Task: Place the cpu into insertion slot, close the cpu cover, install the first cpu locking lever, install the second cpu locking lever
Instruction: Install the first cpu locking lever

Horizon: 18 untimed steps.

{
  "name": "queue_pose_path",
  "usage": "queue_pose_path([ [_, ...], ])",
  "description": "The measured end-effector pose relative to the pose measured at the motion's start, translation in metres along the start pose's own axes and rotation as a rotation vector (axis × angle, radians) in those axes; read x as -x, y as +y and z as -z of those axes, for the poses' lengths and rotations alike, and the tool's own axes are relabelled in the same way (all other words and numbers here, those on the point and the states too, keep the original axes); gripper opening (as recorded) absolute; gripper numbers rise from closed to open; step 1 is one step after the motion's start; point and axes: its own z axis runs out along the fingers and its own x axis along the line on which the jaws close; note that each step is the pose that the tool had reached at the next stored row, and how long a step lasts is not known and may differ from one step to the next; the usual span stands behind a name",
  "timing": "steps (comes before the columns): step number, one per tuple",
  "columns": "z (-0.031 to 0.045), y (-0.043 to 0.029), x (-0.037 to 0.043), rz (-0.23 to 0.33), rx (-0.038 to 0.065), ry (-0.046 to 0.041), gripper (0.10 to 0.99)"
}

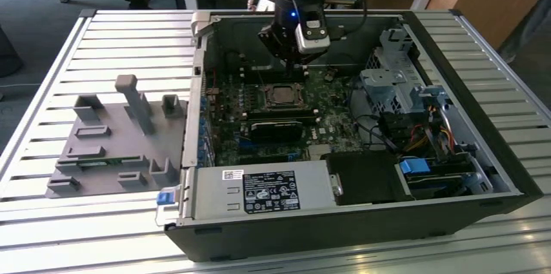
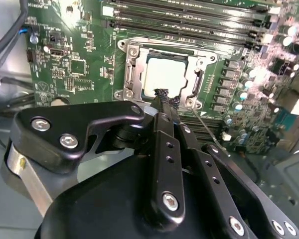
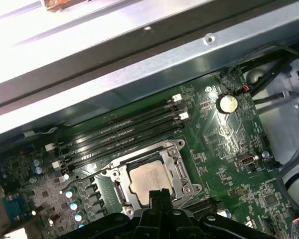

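The cpu (image 2: pixel 167 74) lies in the insertion slot (image 1: pixel 280 96) on the green board, its pale metal face showing (image 3: pixel 148 178). The cpu cover (image 2: pixel 134 67) lies flat around it as a silver frame (image 3: pixel 172 155). A thin wire locking lever (image 2: pixel 209 127) runs out from one corner of the socket, and another (image 3: pixel 89 172) sticks out sideways past the capacitors. My gripper (image 2: pixel 162 93) hangs just over the socket's edge, fingers pressed together, with nothing visible between them. In the exterior view the gripper (image 1: pixel 293 71) stands just behind the socket.
Long black memory slots (image 3: pixel 124 132) run beside the socket. The open case's metal wall (image 3: pixel 139 64) is close behind. A power supply (image 1: pixel 258 190) and drive cage (image 1: pixel 391 90) fill the case's front and the exterior view's right. A grey fixture (image 1: pixel 120 138) sits at the exterior view's left.
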Motion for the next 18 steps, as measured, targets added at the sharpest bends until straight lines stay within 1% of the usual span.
queue_pose_path([
  [18, -0.0001, -0.0002, -0.0006, 0.23, -0.001, 0.0023, 0.106],
])
